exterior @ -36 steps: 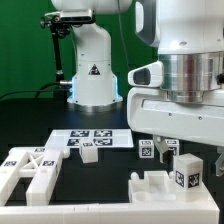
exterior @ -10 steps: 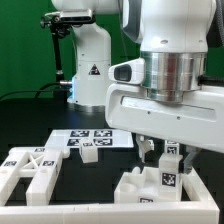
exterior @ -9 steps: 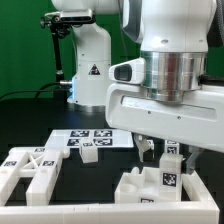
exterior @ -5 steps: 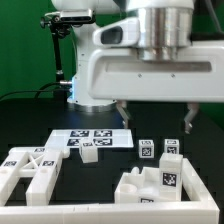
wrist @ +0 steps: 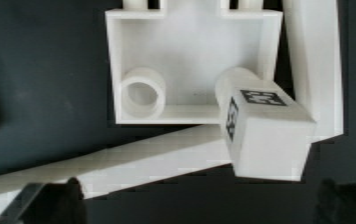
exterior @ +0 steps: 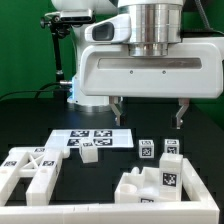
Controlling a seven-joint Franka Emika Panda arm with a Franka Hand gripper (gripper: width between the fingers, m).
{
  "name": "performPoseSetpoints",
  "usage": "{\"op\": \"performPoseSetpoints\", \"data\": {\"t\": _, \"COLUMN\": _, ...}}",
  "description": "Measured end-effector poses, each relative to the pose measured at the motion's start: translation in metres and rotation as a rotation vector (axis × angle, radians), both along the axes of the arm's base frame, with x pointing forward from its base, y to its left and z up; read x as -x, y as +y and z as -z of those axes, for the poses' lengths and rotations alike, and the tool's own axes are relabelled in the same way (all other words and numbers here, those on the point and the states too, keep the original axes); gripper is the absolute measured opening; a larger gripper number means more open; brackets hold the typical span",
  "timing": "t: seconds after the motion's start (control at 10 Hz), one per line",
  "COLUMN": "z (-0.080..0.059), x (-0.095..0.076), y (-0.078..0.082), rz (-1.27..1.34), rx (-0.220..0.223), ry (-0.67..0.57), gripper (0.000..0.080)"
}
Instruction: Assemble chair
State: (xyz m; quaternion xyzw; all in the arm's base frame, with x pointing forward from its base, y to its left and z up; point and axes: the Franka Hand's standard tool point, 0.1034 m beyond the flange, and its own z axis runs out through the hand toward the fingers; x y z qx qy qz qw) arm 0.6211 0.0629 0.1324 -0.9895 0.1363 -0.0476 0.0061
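- The gripper (exterior: 150, 123) hangs up in the air. Its two fingers (exterior: 118, 112) are spread wide apart. There is nothing between them and they touch nothing.
- The chair is in loose white parts on the black table (exterior: 205, 145), all lower than the fingers.
- Two small blocks (exterior: 146, 150) with black-and-white tags stand side by side, under the gap between the fingers.
- Lower down from the fingers sits the big panel (exterior: 140, 186). In the wrist view it lies ahead of the open fingers and has a round hole (wrist: 146, 95) in it.
- A tagged block (exterior: 167, 178) sits on that panel. In the wrist view it lies tilted across one corner of the panel.
- In the wrist view a long white rail (wrist: 122, 165) runs along the panel's edge, with a dark gap between them.
- The marker board (exterior: 92, 136) lies flat, below the finger on the exterior view's left and going off to that side.
- A little white piece (exterior: 88, 153) sits at the board's front edge.
- The cross-braced frame (exterior: 30, 170) lies well apart from the fingers, on the exterior view's left.
- The robot base (exterior: 93, 75) stands far behind the fingers.
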Motion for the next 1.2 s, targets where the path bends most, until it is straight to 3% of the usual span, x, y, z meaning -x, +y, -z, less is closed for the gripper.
{"op": "performPoseSetpoints", "data": {"t": 0.2, "z": 0.000, "x": 0.022, "y": -0.037, "rz": -0.247, "rx": 0.014, "ry": -0.062, "gripper": 0.0649}}
{"op": "performPoseSetpoints", "data": {"t": 0.3, "z": 0.017, "x": 0.050, "y": -0.065, "rz": -0.351, "rx": 0.047, "ry": -0.087, "gripper": 0.0649}}
{"op": "performPoseSetpoints", "data": {"t": 0.4, "z": 0.032, "x": 0.066, "y": -0.083, "rz": -0.368, "rx": 0.065, "ry": -0.084, "gripper": 0.0649}}
{"op": "performPoseSetpoints", "data": {"t": 0.5, "z": 0.037, "x": 0.068, "y": -0.086, "rz": -0.360, "rx": 0.068, "ry": -0.083, "gripper": 0.0649}}
{"op": "performPoseSetpoints", "data": {"t": 0.7, "z": 0.034, "x": 0.065, "y": -0.083, "rz": -0.365, "rx": 0.068, "ry": -0.088, "gripper": 0.0649}}
{"op": "performPoseSetpoints", "data": {"t": 0.9, "z": 0.036, "x": 0.068, "y": -0.081, "rz": -0.364, "rx": 0.053, "ry": -0.056, "gripper": 0.0649}}
{"op": "performPoseSetpoints", "data": {"t": 1.0, "z": 0.040, "x": 0.075, "y": -0.077, "rz": -0.365, "rx": 0.024, "ry": 0.014, "gripper": 0.0649}}
{"op": "performPoseSetpoints", "data": {"t": 1.2, "z": 0.064, "x": 0.098, "y": -0.075, "rz": -0.371, "rx": -0.009, "ry": 0.145, "gripper": 0.0649}}
